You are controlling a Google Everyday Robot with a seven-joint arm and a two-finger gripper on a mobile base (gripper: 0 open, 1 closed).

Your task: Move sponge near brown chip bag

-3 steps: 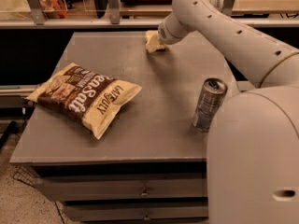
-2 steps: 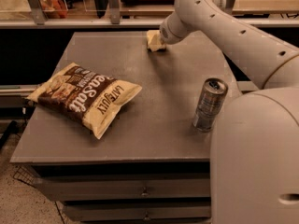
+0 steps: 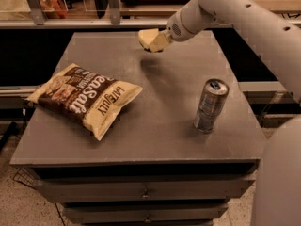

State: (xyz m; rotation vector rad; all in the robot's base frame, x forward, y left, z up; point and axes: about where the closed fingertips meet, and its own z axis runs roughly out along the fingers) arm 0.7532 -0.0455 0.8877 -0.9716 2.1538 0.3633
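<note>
Claw point(image 3: 156, 41) around sponge point(image 3: 146, 36), aloft over far end of table point(image 3: 169, 112)

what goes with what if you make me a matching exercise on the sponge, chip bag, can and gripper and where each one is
Things:
1. sponge
2. chip bag
3. can
4. gripper

Places and states:
a. lies flat on the left side of the table
b. over the table's far middle, shut on a soft block
c. pale yellow, held above the table
d. stands upright on the table's right side

Pairs: 1-c, 2-a, 3-d, 4-b
</note>
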